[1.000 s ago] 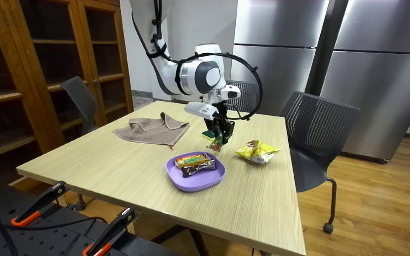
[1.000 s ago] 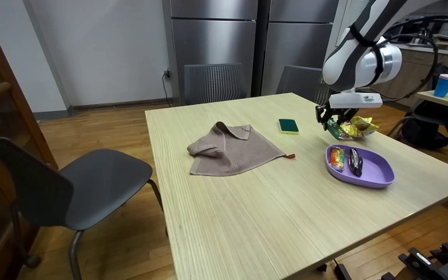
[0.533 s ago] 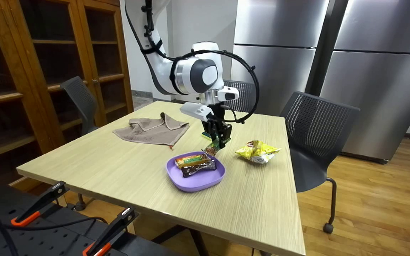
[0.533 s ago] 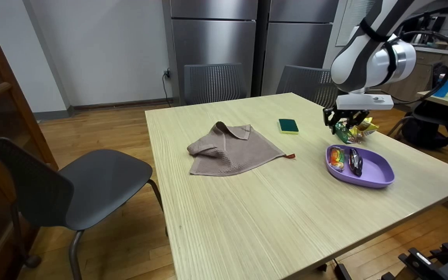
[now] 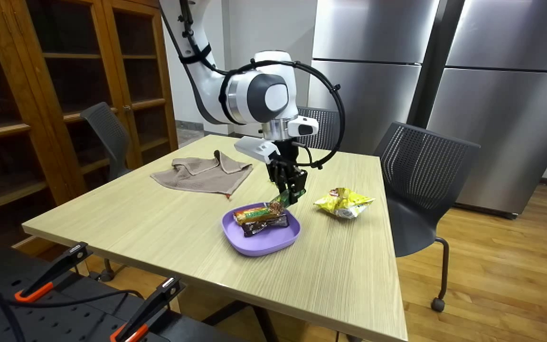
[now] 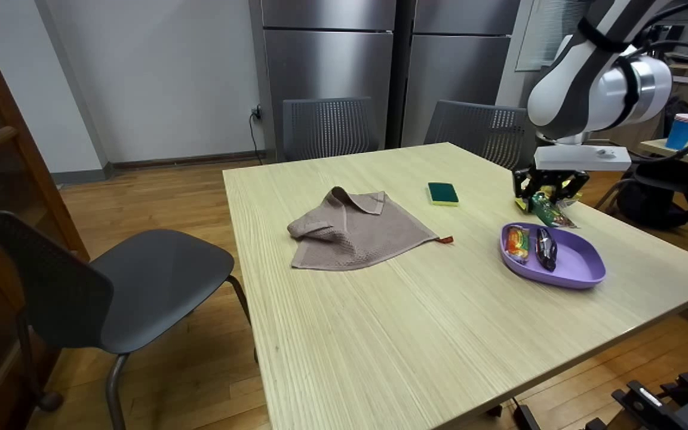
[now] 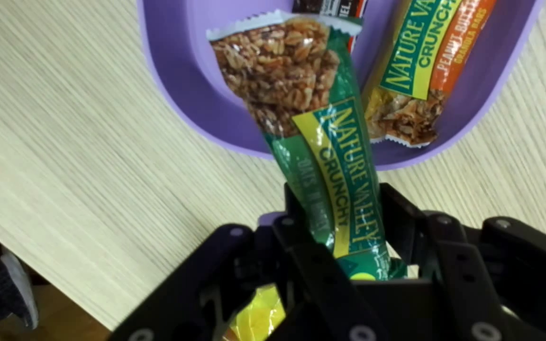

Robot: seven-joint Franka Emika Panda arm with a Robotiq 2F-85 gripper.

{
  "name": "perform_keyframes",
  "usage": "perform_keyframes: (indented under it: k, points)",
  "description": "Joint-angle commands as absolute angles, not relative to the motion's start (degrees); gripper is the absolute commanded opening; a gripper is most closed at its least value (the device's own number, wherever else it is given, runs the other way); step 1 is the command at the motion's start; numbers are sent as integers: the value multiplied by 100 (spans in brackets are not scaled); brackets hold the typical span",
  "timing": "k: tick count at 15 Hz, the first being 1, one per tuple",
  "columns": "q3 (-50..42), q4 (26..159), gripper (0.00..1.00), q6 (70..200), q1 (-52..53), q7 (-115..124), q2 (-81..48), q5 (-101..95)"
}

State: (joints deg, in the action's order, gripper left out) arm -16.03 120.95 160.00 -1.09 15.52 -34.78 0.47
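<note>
We see a green Nature Valley granola bar (image 7: pixel 323 147) gripped in the jaws, its free end above the rim of a purple plate (image 7: pixel 183 61) holding a peanut butter bar (image 7: pixel 420 61) and a dark-wrapped bar (image 5: pixel 265 225); a yellow snack bag (image 5: pixel 344 203) lies near one edge of the worktop (image 5: pixel 159 223).

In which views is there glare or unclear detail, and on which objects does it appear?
Wrist view: small bright highlights on the green granola bar, large lettering readable, smaller print faint; the gripper dark, with little detail. Both exterior views: pale, hazy reflections on the steel refrigerators. In an exterior view: printing on the yellow-and-orange bar too small to read.
</note>
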Motion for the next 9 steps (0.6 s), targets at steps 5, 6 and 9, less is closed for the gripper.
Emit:
perform_keyframes:
  k: [5,6,9]
  points:
    - [-1749,12971,17,16091,-46,1772,-2877,41]
    - [-1764,13039,17,16089,-42,1804,-2848,42]
    - [-1807,13192,17,16087,-34,1931,-2811,60]
